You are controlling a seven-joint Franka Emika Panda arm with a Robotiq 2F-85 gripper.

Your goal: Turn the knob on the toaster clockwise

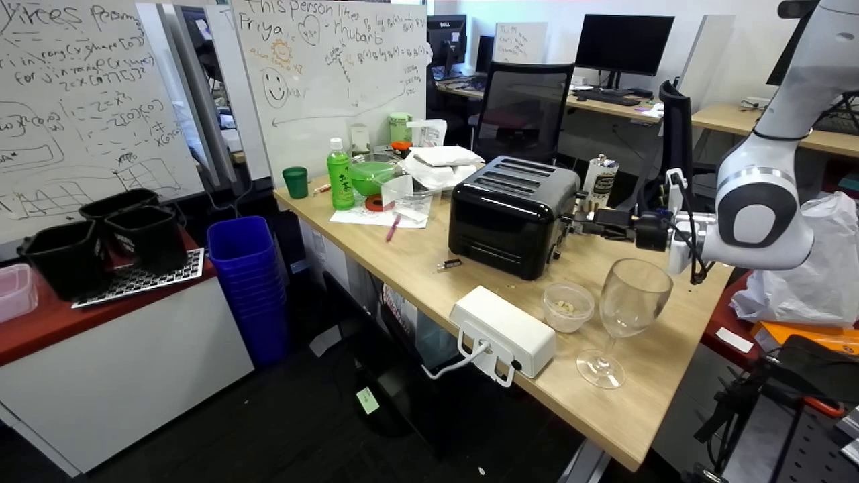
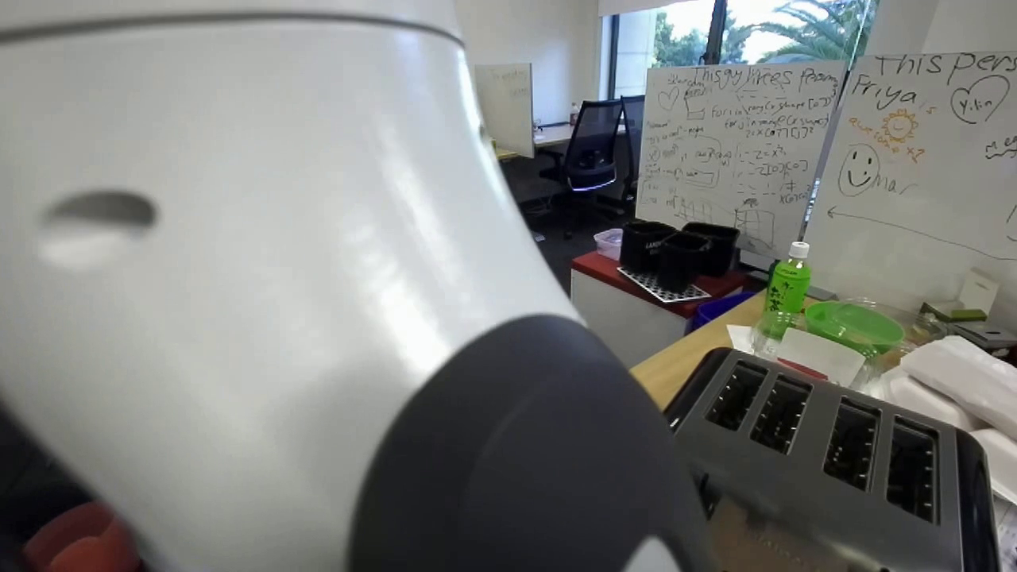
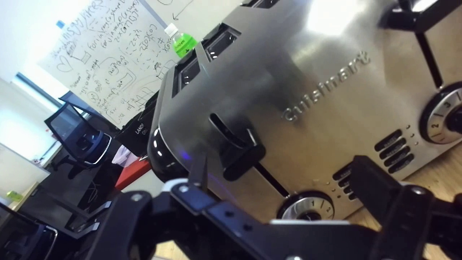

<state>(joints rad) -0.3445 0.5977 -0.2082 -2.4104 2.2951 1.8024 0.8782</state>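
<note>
The black toaster (image 1: 496, 221) with a silvery slotted top stands on the wooden table; it also shows in an exterior view (image 2: 810, 485) and fills much of the wrist view (image 3: 325, 83). Its front has a numbered round knob (image 3: 306, 206), partly hidden by the gripper's body, and a second knob (image 3: 445, 115) at the right edge. A black lever (image 3: 243, 159) sits above the nearer knob. My gripper (image 3: 281, 162) is open, its fingers spread either side of the nearer knob and lever, with nothing between them gripped. In an exterior view the gripper (image 1: 584, 220) is close to the toaster's front.
A wine glass (image 1: 631, 302), a small clear cup (image 1: 567, 308) and a white box (image 1: 503, 332) stand near the table's front end. A green bottle (image 1: 341, 176), green bowl (image 1: 370, 180) and white packages (image 1: 439, 164) lie behind the toaster. The arm (image 2: 278, 238) blocks much of an exterior view.
</note>
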